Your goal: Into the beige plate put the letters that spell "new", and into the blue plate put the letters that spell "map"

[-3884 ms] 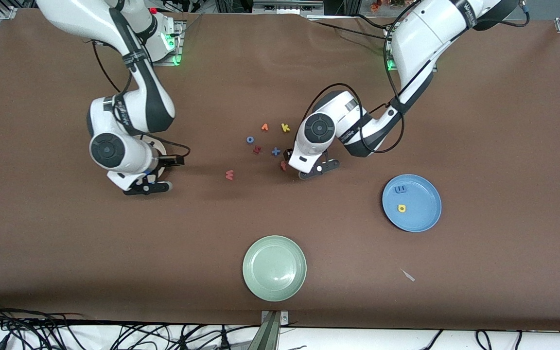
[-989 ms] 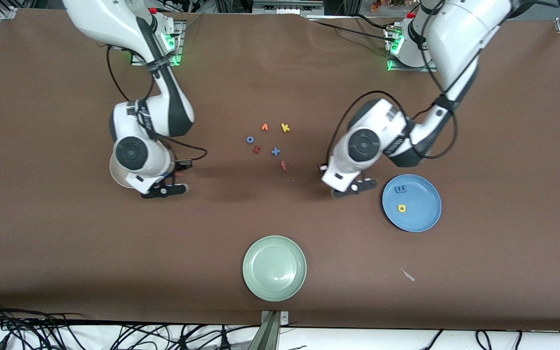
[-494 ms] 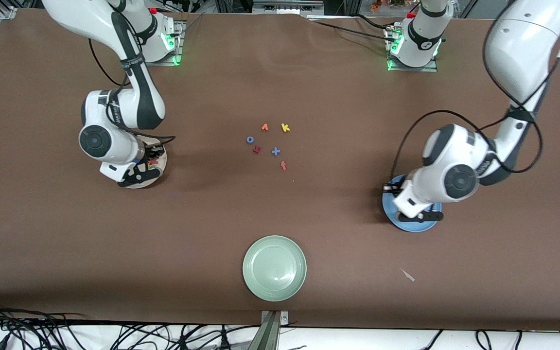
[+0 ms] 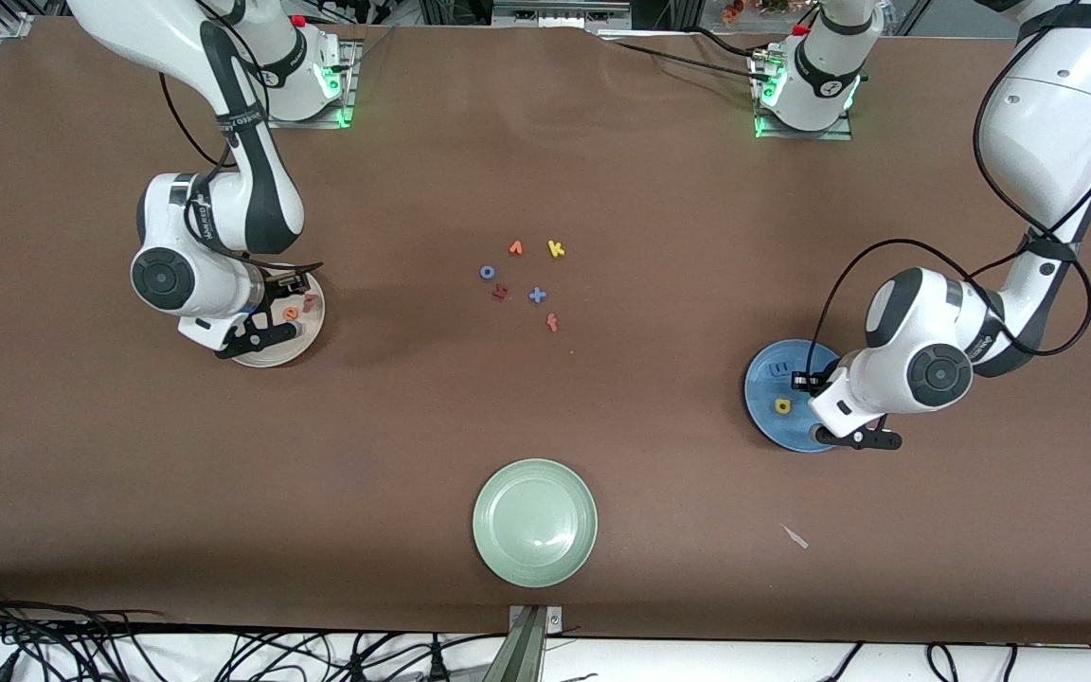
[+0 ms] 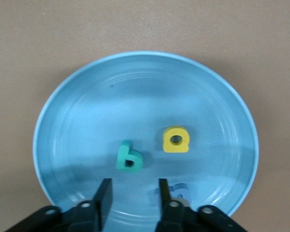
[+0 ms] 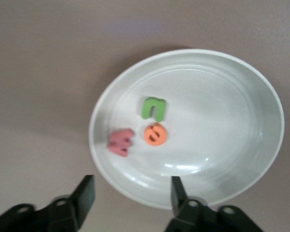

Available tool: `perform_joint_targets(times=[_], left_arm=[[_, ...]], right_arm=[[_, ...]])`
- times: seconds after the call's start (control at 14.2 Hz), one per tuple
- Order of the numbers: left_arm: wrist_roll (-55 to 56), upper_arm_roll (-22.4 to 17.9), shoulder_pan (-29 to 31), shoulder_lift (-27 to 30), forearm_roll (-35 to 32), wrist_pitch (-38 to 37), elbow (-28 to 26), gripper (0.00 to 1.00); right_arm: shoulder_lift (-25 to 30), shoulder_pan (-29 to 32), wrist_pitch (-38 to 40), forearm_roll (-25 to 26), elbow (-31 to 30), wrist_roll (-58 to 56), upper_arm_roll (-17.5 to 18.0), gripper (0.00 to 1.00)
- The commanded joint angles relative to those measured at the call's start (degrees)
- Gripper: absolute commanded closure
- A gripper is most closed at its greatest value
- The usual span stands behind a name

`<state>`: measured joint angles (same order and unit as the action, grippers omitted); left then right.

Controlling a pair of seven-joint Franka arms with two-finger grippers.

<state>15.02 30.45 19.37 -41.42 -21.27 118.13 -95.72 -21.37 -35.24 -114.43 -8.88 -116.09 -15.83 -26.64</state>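
Observation:
My left gripper [image 5: 133, 195] hangs open over the blue plate [image 5: 135, 96] with nothing between its fingers. In that plate lie the teal p [image 5: 129, 157], the yellow a [image 5: 176, 140] and the blue m [image 5: 180, 192], partly covered by one finger. My right gripper [image 6: 130, 189] is open and empty above the rim of the beige plate [image 6: 217, 111]. The green n [image 6: 154, 108], orange e [image 6: 155, 134] and salmon w [image 6: 121, 142] rest in it. The front view shows the left gripper [image 4: 853, 438] over the blue plate [image 4: 763, 417] and the right gripper [image 4: 271, 333] over the beige plate [image 4: 307, 339].
A pale green plate [image 4: 534, 522] sits near the front camera. Mid-table lie loose letters: an orange v [image 4: 515, 248], a yellow k [image 4: 556, 249], a blue o [image 4: 487, 272], a dark red letter [image 4: 500, 292], a blue cross [image 4: 537, 296] and a red f [image 4: 552, 323].
The left arm swung out from the middle of the table to its plate. Both grippers have opened; the teal p now lies in the blue plate and the salmon w in the beige plate.

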Motion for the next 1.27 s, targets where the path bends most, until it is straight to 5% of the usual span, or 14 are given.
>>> perform_joint_targets(times=[0.0,0.42,0.64,0.78,0.92,1.06,1.2], left_arm=[[-0.34,0.66,0.06,1.26,-1.49,-0.7,0.27,0.0],[-0.34,1.63,-0.2,12.92,-0.61,-2.2,0.8,0.0],[-0.34,3.56,0.23,17.94,0.17,-3.59,2.63,0.0],[-0.34,2.95,-0.55,19.36,1.84,-8.59,8.68,0.0],[-0.26,2.07,-0.82,23.03,5.95,-11.33,9.59,0.0],[-0.26,-5.28,-3.97,27.43,14.37,-16.15,9.5,0.0],[-0.26,-13.01,-8.96,31.12,20.72,-21.07,9.5,0.0]], right_arm=[[-0.5,0.0,11.82,-0.96,10.41,0.45,0.45,0.0],[0.19,0.44,29.5,-0.44,23.53,2.39,-0.43,0.0],[1.41,0.87,31.98,-0.26,26.7,2.3,-0.88,0.0],[4.22,5.16,31.55,1.13,26.45,2.21,3.84,0.0],[6.42,13.06,31.02,8.92,26.36,2.56,13.58,0.0],[8.97,15.55,30.57,16.32,26.18,2.65,18.1,0.0],[11.34,18.87,29.71,15.66,25.13,3.52,19.42,0.0]])
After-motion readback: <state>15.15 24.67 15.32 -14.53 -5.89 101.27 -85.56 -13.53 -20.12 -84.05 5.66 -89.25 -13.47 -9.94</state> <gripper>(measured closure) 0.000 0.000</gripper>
